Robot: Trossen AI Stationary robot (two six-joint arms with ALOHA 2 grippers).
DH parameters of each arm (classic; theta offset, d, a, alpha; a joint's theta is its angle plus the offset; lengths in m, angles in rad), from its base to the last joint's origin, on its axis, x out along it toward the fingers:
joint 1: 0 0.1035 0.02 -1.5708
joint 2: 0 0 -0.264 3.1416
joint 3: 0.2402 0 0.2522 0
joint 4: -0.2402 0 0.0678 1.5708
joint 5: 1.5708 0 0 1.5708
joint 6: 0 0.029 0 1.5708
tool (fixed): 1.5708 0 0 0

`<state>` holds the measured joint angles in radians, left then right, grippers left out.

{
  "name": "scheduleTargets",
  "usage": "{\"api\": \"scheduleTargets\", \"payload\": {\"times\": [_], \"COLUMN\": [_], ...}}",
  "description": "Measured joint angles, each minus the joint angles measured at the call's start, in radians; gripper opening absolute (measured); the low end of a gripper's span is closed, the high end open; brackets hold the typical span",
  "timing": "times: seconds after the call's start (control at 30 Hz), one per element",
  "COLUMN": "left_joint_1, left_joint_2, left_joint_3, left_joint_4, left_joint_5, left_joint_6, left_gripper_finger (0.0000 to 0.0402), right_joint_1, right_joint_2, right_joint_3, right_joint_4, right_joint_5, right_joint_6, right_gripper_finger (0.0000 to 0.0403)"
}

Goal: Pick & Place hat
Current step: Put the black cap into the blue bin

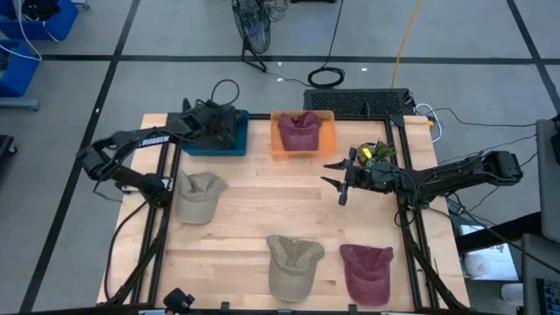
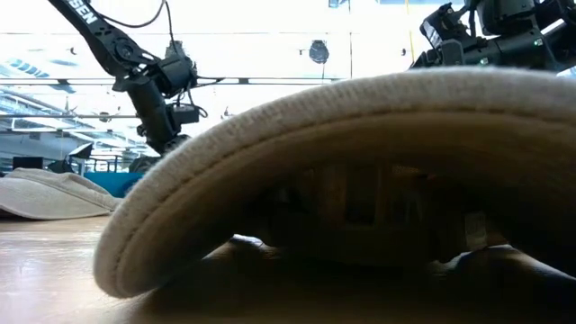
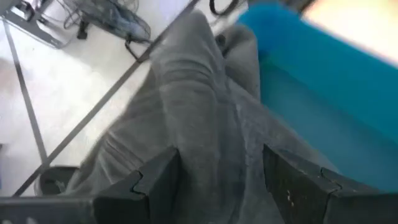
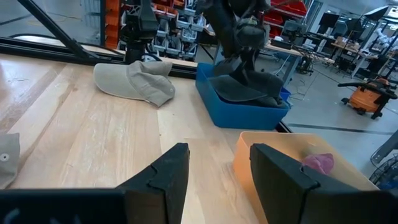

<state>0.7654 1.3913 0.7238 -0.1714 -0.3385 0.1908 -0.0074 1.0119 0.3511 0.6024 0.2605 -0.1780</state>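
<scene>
A dark grey hat (image 1: 219, 127) is over the blue bin (image 1: 234, 147) at the table's far left. My left gripper (image 1: 203, 118) is there, part open around its cloth; the right wrist view shows the hat's lower part (image 4: 245, 87) lying in the bin. My right gripper (image 1: 331, 173) hovers open above the table's right middle, touching nothing. A maroon hat (image 1: 299, 131) lies in the orange bin (image 1: 328, 144). Two beige hats (image 1: 199, 194) (image 1: 293, 262) and a maroon one (image 1: 366, 271) lie flat on the wood. My left gripper has the dark grey hat's bunched cloth (image 3: 214, 155) between its two fingers (image 3: 158, 180). It comes from above, slanting in from the table's left. The hat is below the fingers, with its lower part in the blue bin (image 3: 298, 68).
The near beige hat's brim (image 2: 360, 162) fills the low view. A black keyboard-like unit (image 1: 359, 101) and cables sit at the far right edge. Bare wood (image 1: 271, 197) lies between the bins and the near hats. Dark frame rails (image 1: 411, 236) run along both sides.
</scene>
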Motion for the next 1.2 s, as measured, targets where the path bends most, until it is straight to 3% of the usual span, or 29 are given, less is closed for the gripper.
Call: {"api": "scheduleTargets", "payload": {"times": [0.17,0.47,0.73,0.93,1.13,1.2], "left_joint_1": [-0.002,-0.008,-0.043,-0.048,-0.05,-0.051], "left_joint_2": [0.01,0.008,-0.052,-0.112,-0.203,-0.227], "left_joint_3": [0.0,0.0,0.0,0.0,0.0,0.0], "left_joint_4": [0.0,0.002,-0.084,-0.182,-0.207,-0.23], "left_joint_5": [0.001,0.095,0.124,0.163,0.167,0.219], "left_joint_6": [-0.001,0.041,0.127,0.152,0.175,0.175], "left_gripper_finger": [0.02,0.0019,0.0033,0.0008,0.0028,0.0023], "right_joint_1": [0.0,0.0,0.0,0.0,0.0,0.0], "right_joint_2": [0.0,0.0,0.0,0.0,0.0,0.0], "right_joint_3": [0.0,0.0,0.0,0.0,0.0,0.0], "right_joint_4": [-0.001,-0.012,-0.052,-0.077,-0.08,-0.08], "right_joint_5": [0.001,0.001,0.001,0.001,0.001,0.001], "right_joint_6": [-0.006,-0.018,0.002,0.017,0.027,0.027], "right_gripper_finger": [0.0155,0.0155,0.0155,0.0155,0.0155,0.0155]}}
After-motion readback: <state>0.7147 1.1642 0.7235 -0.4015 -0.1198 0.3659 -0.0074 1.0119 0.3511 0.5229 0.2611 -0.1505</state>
